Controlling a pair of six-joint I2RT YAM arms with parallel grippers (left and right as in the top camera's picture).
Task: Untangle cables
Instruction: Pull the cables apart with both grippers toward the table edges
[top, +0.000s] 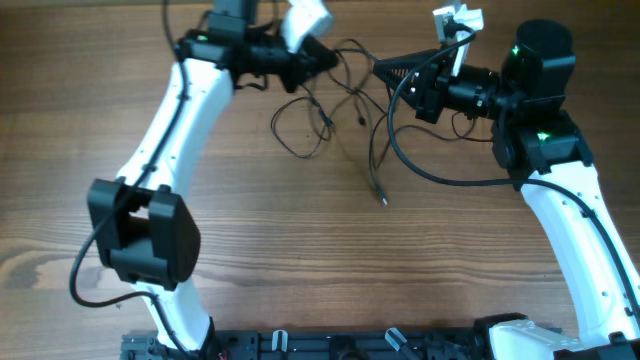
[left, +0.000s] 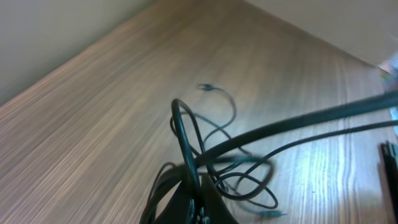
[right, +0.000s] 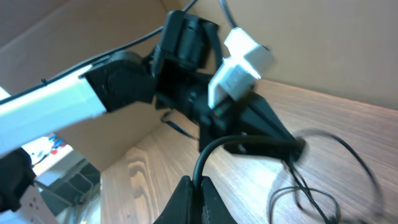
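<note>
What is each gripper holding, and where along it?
Cables. The left gripper is shut on one strand and the right gripper on one strand, both apparently mid-length, with no plug at either grip.

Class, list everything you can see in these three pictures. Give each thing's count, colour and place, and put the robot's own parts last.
cables: several, exact count unclear, thin and black, tangled at the far middle of the table, one strand trailing toward the centre
table: one, brown wood grain, under everything
arms: two, white and black, left arm and right arm, one at each side
fingers: two pairs, black, left fingers and right fingers, both shut on the cables, tips facing each other
</note>
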